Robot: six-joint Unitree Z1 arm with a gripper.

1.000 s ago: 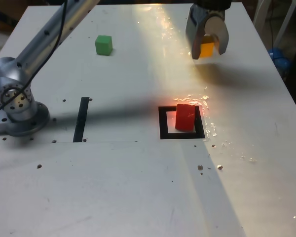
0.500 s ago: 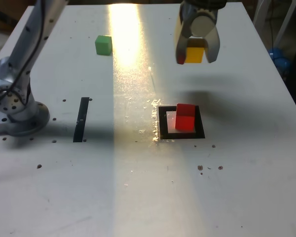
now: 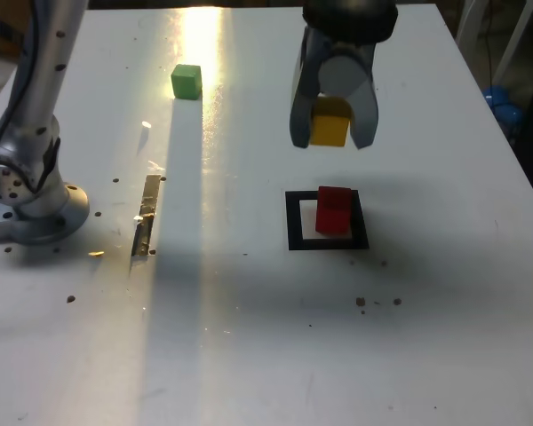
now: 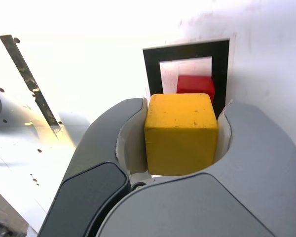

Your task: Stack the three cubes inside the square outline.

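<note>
White surface (image 3: 249,355), pretty scuffed, with dark specks and small holes scattered about, plus a bright strip of glare running down the exterior view's left half. Thin black strip (image 3: 145,216) lying flat near the arm's round grey base (image 3: 31,200), catching some of that glare; same strip visible in the wrist view (image 4: 29,81). Something blue (image 3: 502,106) past the surface's edge at the exterior view's right, too cropped to tell what. Nothing sitting between the hand and the outline, just bare surface.

Square outline (image 3: 293,222): thick black frame, white middle. Inside it the red cube (image 3: 334,211), pushed toward the exterior view's right side of the white centre, not dead centre, slightly turned against the frame. In the wrist view the outline (image 4: 153,74) shows just beyond the jaws, with the red cube (image 4: 195,84) peeking out behind the yellow one.

Hand (image 3: 330,124) hanging above the surface, pointing down, clenched on the yellow cube (image 3: 330,127), one grey jaw on each side. Close up (image 4: 180,143), curved jaws pressing two opposite faces of the yellow cube (image 4: 180,133); matte yellow, softly rounded edges, a few tiny dark flecks on the face. Held clear of the surface, farther back than the outline in the exterior view, not over the red cube as far as can be judged.

Green cube (image 3: 186,81) sitting alone on the surface far back at the exterior view's left, well apart from everything else, right at the edge of the glare.
</note>
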